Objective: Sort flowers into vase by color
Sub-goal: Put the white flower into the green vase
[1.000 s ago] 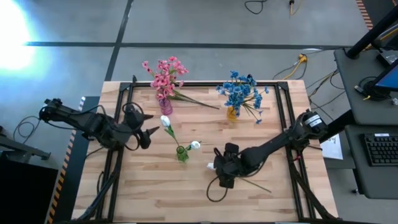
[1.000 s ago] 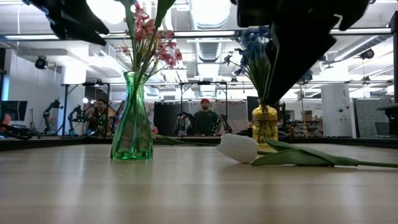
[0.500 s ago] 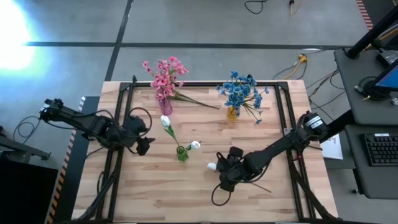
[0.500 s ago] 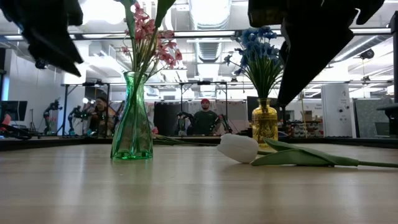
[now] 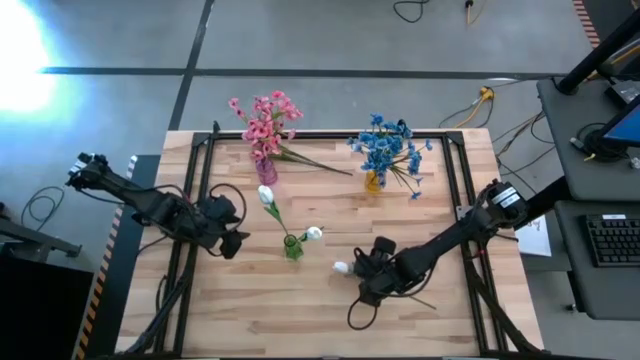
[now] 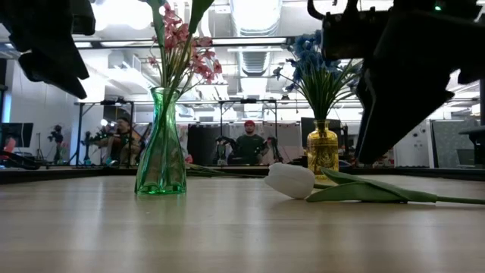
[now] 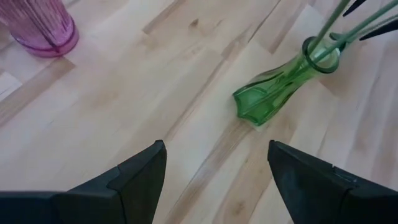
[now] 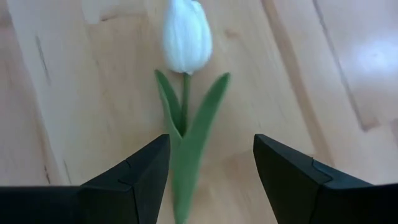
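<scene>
A: Item: white tulip [image 8: 186,36], loose. Lying flat on the wooden table [image 5: 250,310], lower centre of the high view; bloom toward the left, stem and leaves trailing right under the right arm.

B: Handling?

A: Judged light, artificial, thin springy stem, soft leaves. Bloom likely to crush or slip if pinched. Best taken on the stem just below the leaf fork, across its width.

B: Right gripper [image 8: 208,177]?

A: Partly open, empty, poised directly above the leaves, straddling the stem line. Not touching.

B: Left gripper [image 7: 214,180]?

A: Also parted, holding nothing, left of centre in the high view, facing the green vase [image 7: 283,87].

B: Destination?

A: Green vase [image 5: 293,246], centre of the high view, already holding two white tulips. Pink flowers [image 5: 264,118] in the pink vase [image 5: 267,170], upper centre-left; blue flowers [image 5: 388,145] in the yellow vase [image 5: 374,181], upper centre-right.
</scene>
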{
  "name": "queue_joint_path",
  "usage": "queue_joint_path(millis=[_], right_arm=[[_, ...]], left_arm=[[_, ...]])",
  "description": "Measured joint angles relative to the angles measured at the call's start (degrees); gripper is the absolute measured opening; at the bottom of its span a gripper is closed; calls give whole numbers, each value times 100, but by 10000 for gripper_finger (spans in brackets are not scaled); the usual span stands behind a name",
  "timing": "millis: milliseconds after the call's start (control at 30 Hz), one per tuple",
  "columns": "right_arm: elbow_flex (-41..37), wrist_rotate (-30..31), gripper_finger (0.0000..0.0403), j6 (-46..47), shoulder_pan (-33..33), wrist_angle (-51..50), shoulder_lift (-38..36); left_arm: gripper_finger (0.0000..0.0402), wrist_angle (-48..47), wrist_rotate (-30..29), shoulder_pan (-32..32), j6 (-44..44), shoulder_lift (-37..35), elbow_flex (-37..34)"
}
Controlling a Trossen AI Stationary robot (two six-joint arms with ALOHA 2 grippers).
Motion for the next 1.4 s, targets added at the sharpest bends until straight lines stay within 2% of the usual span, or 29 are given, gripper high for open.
queue_joint_path(millis=[233,467,600,967,1400], right_arm=[[-709,5,224,-70,0,1282,0],[-1018,29,216,-198,0,1530,0],[-1142,12,177,-556,2,1615,-9],[-1205,-74,19,-1222,-17,1574,-20],[-702,-54,15,-1497,-50,1263,-99]], left_arm=[[268,115,-66,-62,-1,367,0],[268,127,-179,-60,5,498,0],[268,222,-327,-60,2,491,0],[268,240,-630,-60,0,499,0],[268,240,-627,-60,-2,593,0]])
